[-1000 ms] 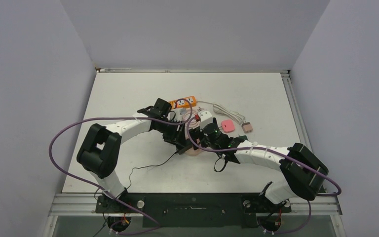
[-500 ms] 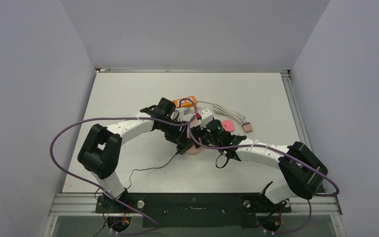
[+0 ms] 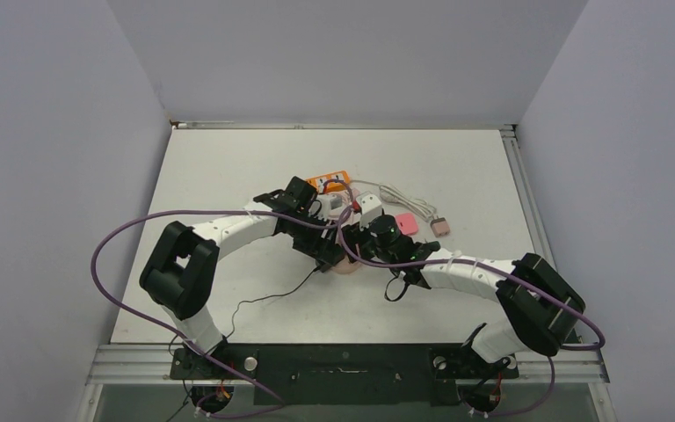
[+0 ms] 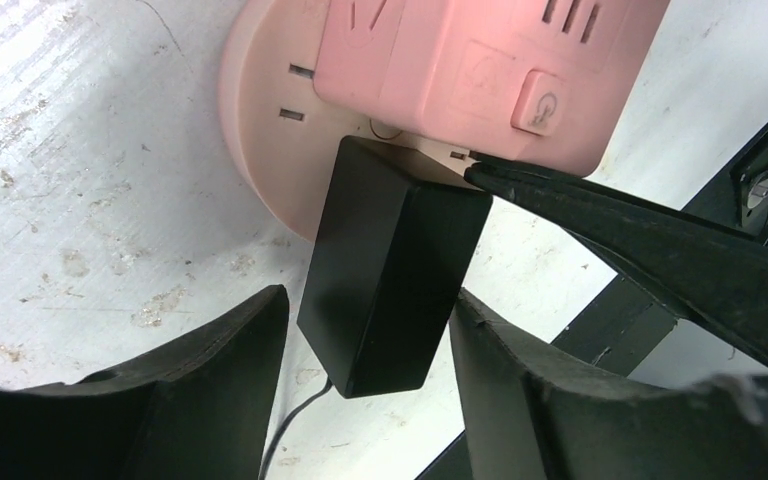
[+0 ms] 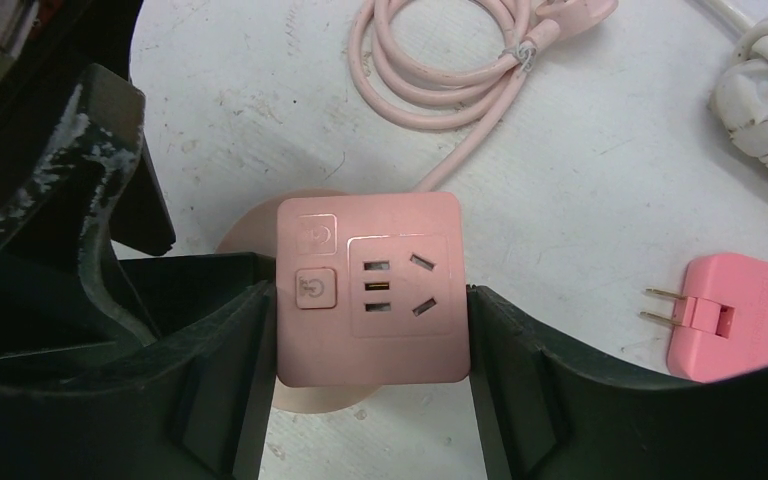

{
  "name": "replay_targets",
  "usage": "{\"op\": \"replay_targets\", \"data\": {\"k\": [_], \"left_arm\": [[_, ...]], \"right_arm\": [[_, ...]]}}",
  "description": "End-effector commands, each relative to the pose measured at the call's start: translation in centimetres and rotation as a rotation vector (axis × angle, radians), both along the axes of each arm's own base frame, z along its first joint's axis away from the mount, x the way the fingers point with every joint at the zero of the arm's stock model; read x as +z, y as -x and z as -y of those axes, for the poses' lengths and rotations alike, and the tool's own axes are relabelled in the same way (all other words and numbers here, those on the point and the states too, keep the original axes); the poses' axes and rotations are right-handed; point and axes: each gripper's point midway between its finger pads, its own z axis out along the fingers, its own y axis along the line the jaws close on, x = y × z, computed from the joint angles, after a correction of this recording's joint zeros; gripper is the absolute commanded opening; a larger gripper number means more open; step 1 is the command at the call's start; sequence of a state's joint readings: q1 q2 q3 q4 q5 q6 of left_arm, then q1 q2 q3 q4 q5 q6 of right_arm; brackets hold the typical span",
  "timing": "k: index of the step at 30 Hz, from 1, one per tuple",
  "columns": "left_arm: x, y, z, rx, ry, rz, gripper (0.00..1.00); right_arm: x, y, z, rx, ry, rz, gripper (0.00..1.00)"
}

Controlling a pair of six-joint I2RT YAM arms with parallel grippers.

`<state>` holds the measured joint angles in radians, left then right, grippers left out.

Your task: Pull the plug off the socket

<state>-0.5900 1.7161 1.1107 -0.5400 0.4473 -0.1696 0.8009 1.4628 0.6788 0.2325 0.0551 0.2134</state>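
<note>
Near the middle of the table (image 3: 228,167), pink socket (image 5: 372,285) clamped at 9 and 3 o'clock by the right gripper (image 5: 370,300), fingers flush on both sides and holding it. Black plug (image 4: 390,270) seated in the socket's side face, jutting toward 6 o'clock in the left wrist view. Left gripper (image 4: 368,300) straddling that plug at middling width: 3 o'clock finger touching it, sliver of table showing at the 9 o'clock finger, no firm grip. Coiled pink cord (image 5: 440,70) at 12 o'clock of the socket, pink adapter (image 5: 735,315) at 3 o'clock, white cable (image 5: 760,110) at 2 o'clock. Orange power strip (image 3: 331,181) beyond at 12 o'clock in the top view.
</note>
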Motion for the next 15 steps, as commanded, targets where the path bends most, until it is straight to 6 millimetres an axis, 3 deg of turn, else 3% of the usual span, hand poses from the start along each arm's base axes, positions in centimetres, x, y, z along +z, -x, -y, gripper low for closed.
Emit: {"op": "replay_targets", "data": {"k": [1,15], "left_arm": [[0.53,-0.32,0.11,-0.017,-0.003,0.035,0.53],[-0.03,-0.27,-0.05,-0.028,-0.023,0.032,0.17]], "right_arm": [[1.23,-0.37,0.6,-0.035,-0.011,0.049,0.34],[0.8,-0.69,1.25,-0.045,-0.058,-0.003,0.08]]}}
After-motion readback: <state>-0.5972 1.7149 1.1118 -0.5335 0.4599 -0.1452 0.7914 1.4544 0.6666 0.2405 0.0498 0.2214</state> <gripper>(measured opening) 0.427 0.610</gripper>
